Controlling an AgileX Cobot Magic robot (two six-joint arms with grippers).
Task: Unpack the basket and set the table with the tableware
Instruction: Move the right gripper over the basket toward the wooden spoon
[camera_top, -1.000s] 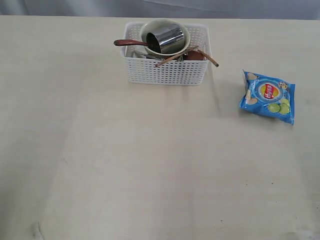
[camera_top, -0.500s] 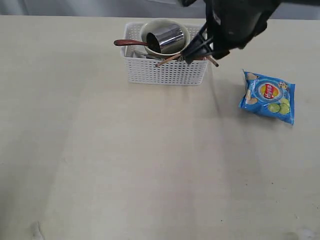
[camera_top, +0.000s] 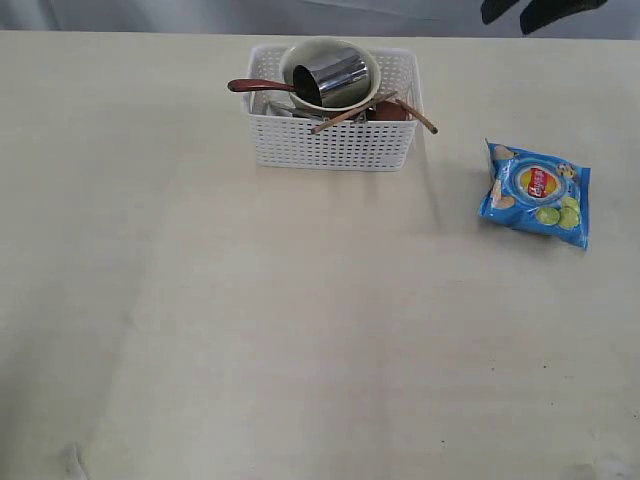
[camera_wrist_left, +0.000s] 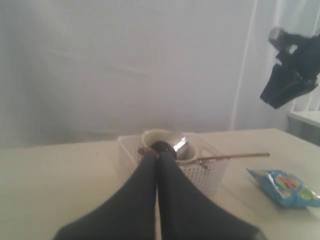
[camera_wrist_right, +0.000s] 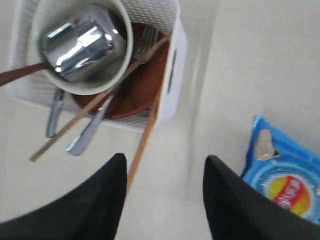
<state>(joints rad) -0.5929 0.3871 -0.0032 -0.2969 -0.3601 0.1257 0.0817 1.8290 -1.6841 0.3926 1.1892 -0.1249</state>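
Right gripper (camera_wrist_right: 165, 160) open, empty, raised near the basket (camera_top: 335, 150). Left gripper (camera_wrist_left: 157, 156) closed, empty. Basket on table (camera_top: 300, 330), packed: cup (camera_top: 335, 76) in bowl (camera_top: 318, 50).

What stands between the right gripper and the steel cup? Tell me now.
Nothing visible. The steel cup lies on its side in the bowl, topmost in the basket, uncovered. The right gripper hangs open above; the chopsticks cross beside the bowl, not over the cup.
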